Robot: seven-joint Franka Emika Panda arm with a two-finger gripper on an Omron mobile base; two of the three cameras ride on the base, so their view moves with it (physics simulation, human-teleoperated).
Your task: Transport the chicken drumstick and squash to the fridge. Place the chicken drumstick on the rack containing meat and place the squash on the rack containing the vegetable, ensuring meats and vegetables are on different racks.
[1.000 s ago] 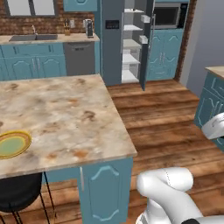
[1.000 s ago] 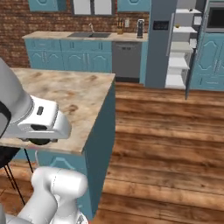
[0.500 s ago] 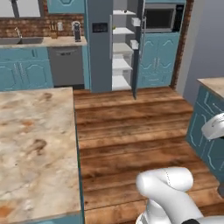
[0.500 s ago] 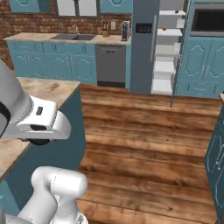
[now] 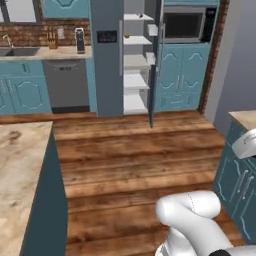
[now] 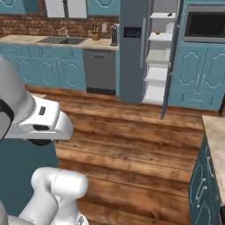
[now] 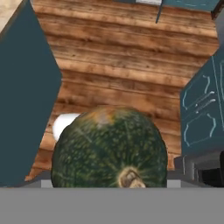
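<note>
A round dark-green squash [image 7: 109, 146] with a tan stem end sits close in front of the hand camera, low in the hand view. My gripper is shut on it, and the squash hides the fingers. Across the wooden floor stands the slate-grey fridge [image 5: 106, 60] [image 6: 132, 48]. Its right door [image 5: 154, 65] is swung open on white shelves [image 5: 135, 62] [image 6: 157, 57]. Two small items lie on the upper shelves, too small to name. The chicken drumstick is out of view.
The island counter [image 5: 20, 165] with its teal side [image 7: 24, 92] is close on the left. A teal cabinet [image 5: 240, 175] [image 7: 201, 109] stands close on the right. Wooden floor [image 5: 135, 155] runs between them to the fridge. A dishwasher [image 5: 65, 85] and a microwave [image 5: 182, 25] flank the fridge.
The whole picture has shifted: the base has driven away from the island toward the fridge, which now looks larger and nearer to the middle. The yellow plate on the island has left the view.
</note>
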